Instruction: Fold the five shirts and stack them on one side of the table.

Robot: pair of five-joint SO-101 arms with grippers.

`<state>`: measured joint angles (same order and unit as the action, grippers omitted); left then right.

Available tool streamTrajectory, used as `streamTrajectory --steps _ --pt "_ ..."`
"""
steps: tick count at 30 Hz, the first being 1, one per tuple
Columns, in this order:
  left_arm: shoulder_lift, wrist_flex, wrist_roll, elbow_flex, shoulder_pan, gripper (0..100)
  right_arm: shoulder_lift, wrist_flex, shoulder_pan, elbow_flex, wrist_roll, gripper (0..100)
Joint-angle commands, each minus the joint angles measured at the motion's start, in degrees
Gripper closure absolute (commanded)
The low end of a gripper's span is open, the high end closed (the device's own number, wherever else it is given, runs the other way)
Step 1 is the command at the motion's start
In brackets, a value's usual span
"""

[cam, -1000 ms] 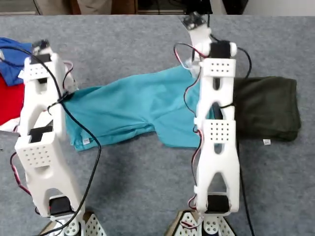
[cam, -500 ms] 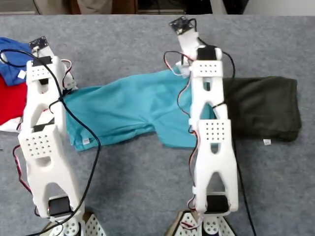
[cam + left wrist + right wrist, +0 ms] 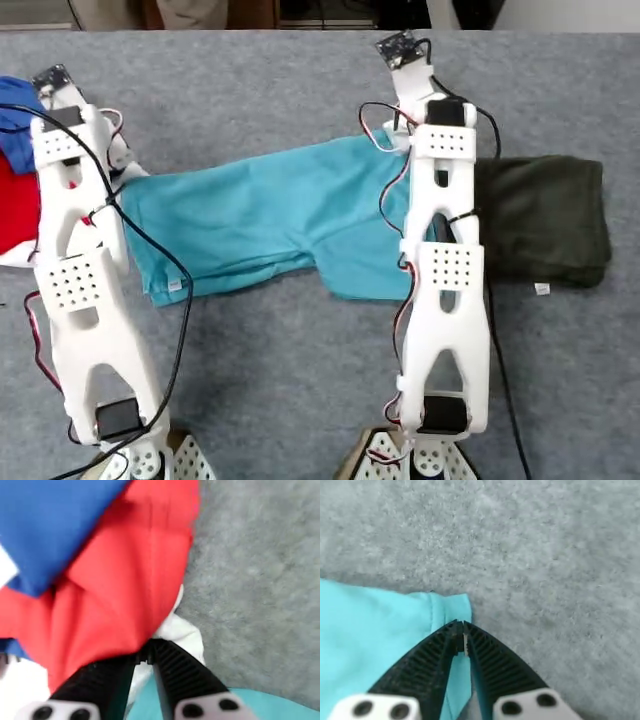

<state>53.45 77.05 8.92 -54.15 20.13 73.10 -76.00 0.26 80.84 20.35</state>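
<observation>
Grey felt covers the table, and its near stretch between the two arm bases lies bare. Across the middle the teal shirt is spread flat from one arm to the other. Its right end touches the dark folded shirt, which sits near the table's right edge. At the left edge the red shirt, the blue shirt and a white cloth are heaped together. Beyond the shirts a wide bare strip runs to the far edge. The left gripper is pinched together over the red and white cloth of the heap, just beside the teal shirt. The right gripper is shut and empty just over the teal shirt's far right hem corner.
</observation>
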Motion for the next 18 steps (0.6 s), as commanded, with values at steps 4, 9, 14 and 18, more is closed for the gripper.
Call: streamTrajectory --steps 4,9,14,18 --pt "-1.63 14.51 -0.35 -21.54 -2.37 98 -6.11 -12.40 -0.75 14.81 0.88 99.4" --pt "-0.75 24.00 -7.56 -24.26 -5.71 98 -15.16 -26.73 -4.09 10.95 -0.26 99.4" --pt "-9.01 24.09 -7.03 -7.03 -4.48 98 -24.84 -26.64 -2.95 -4.53 -1.23 99.4" --pt "-21.49 23.47 -7.65 14.68 -5.19 98 -34.86 -26.37 -3.21 -22.20 -1.14 99.4"
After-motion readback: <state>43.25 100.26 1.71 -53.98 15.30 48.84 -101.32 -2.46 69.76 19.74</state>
